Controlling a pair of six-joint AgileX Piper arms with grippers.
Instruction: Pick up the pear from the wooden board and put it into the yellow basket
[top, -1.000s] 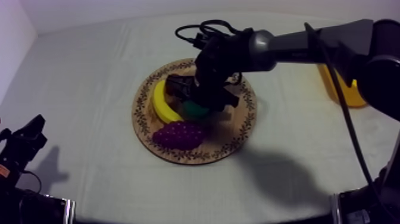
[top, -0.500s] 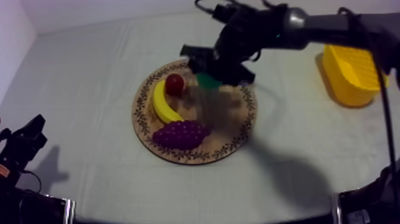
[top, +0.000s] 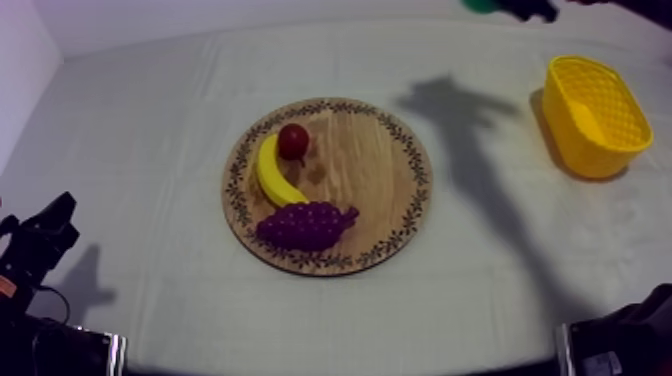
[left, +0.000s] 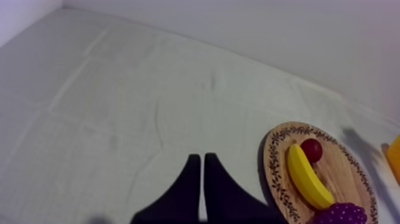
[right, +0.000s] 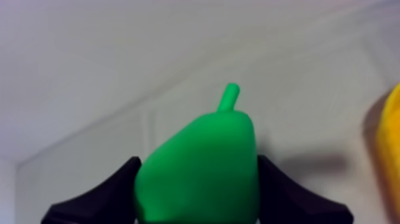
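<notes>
Well clear of the wooden board (top: 395, 215), the pear (right: 199, 173) is clamped between the two black fingers of the right gripper (right: 197, 162), its stalk pointing away from the wrist. Seen from above, that gripper hangs over the far side of the table (top: 150, 120), to the left of the yellow basket (top: 585, 160). A banana (top: 268, 175), a small red fruit (top: 293, 141) and a bunch of grapes (top: 303, 225) lie on the board. The left gripper (left: 201, 158) sits low at its own side, fingers pressed together on nothing
</notes>
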